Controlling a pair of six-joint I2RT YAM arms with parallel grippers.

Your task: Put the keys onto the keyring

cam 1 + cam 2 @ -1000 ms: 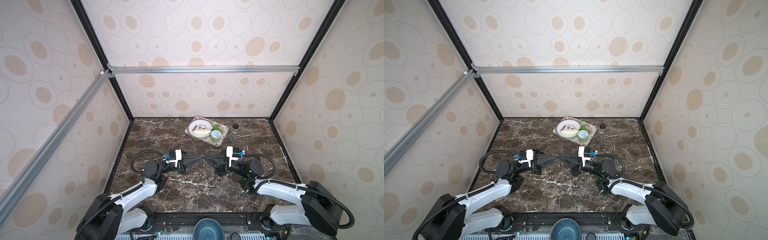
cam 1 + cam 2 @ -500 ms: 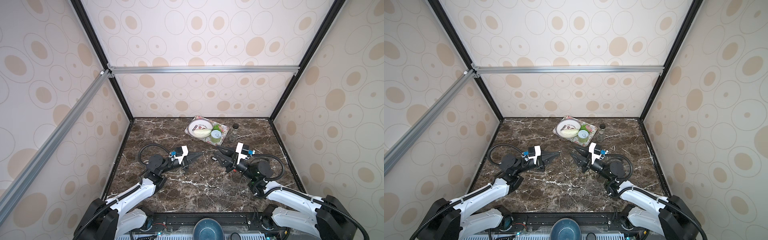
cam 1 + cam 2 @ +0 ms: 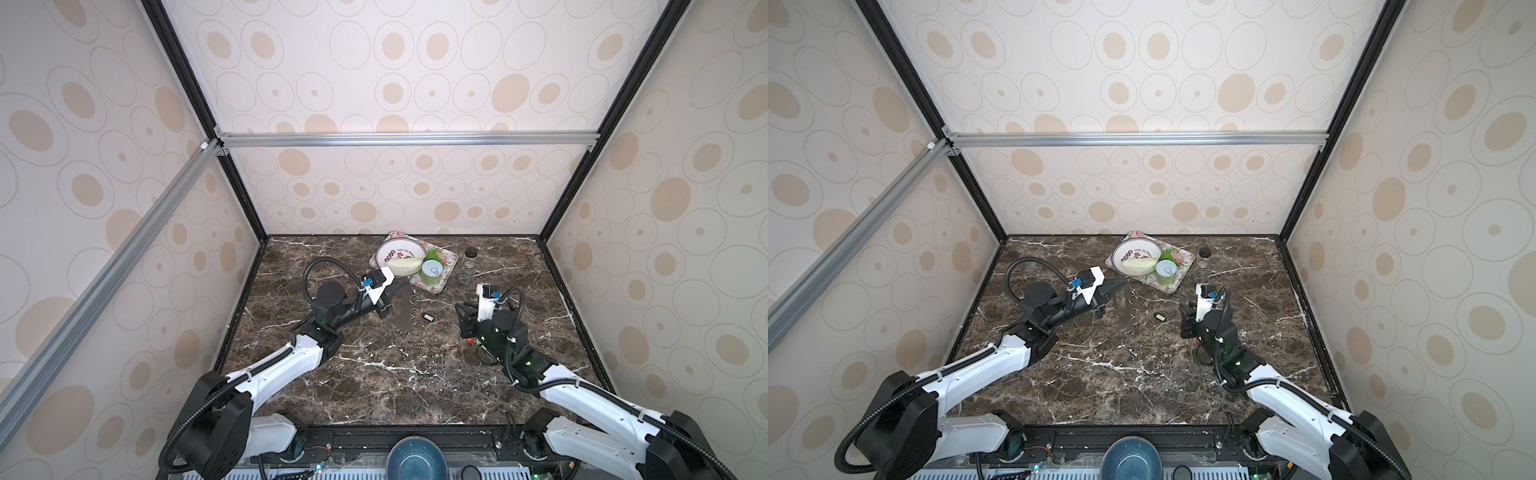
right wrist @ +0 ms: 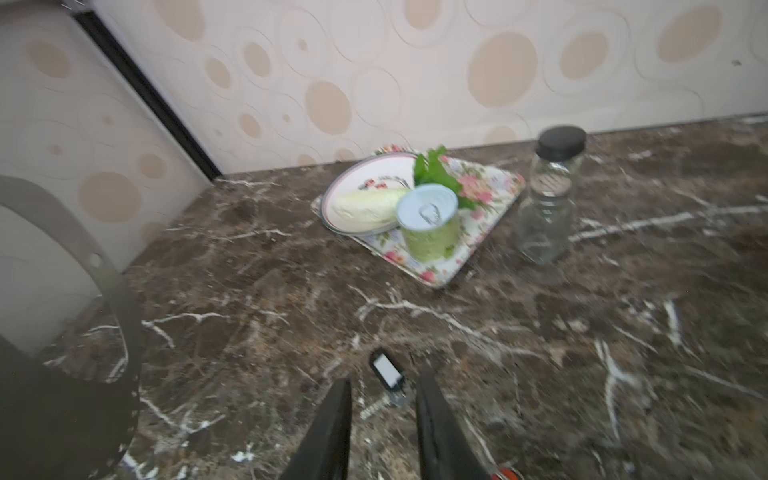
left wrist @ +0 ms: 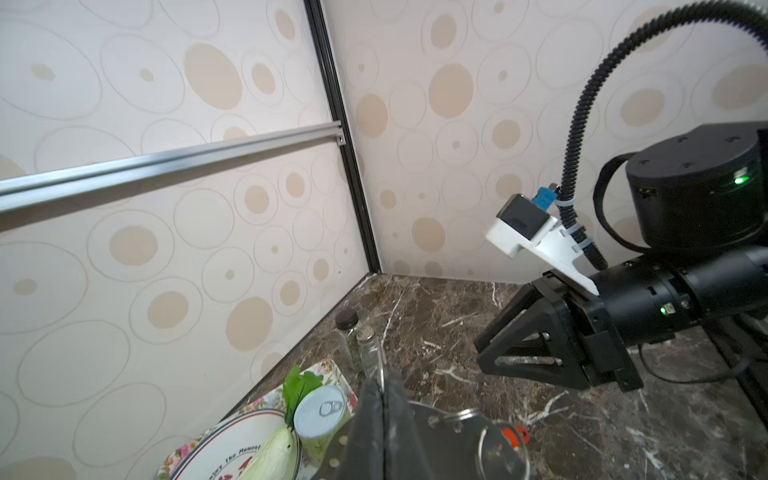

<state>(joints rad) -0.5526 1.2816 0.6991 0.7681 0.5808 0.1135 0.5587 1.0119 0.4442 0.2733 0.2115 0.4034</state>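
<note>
My left gripper (image 5: 384, 388) is shut on the keyring (image 5: 449, 440), a flat grey metal plate with small holes and wire loops on its rim. It holds the keyring upright above the middle of the marble in both top views (image 3: 405, 316) (image 3: 1125, 309). The black-tagged key (image 4: 386, 370) with a white label lies on the table (image 3: 374, 374). My right gripper (image 4: 384, 386) is moving, part open, well above the table to the right of this key, with nothing between its fingers. The red-tagged key (image 3: 469, 340) lies beneath the right wrist, and in the right wrist view only its edge (image 4: 505, 473) shows.
A floral tray (image 3: 446, 259) at the back holds a white plate (image 3: 399, 251), a pale cabbage (image 3: 403, 266) and a green can (image 3: 431, 272). To the right of it stands a glass jar (image 3: 467, 266) with a black lid. A blue bowl (image 3: 413, 461) sits past the front edge.
The two grippers met tip to tip mid-table a second ago and have drawn apart. The right arm has swung back to the right and dipped towards the table. The left still holds the keyring.
</note>
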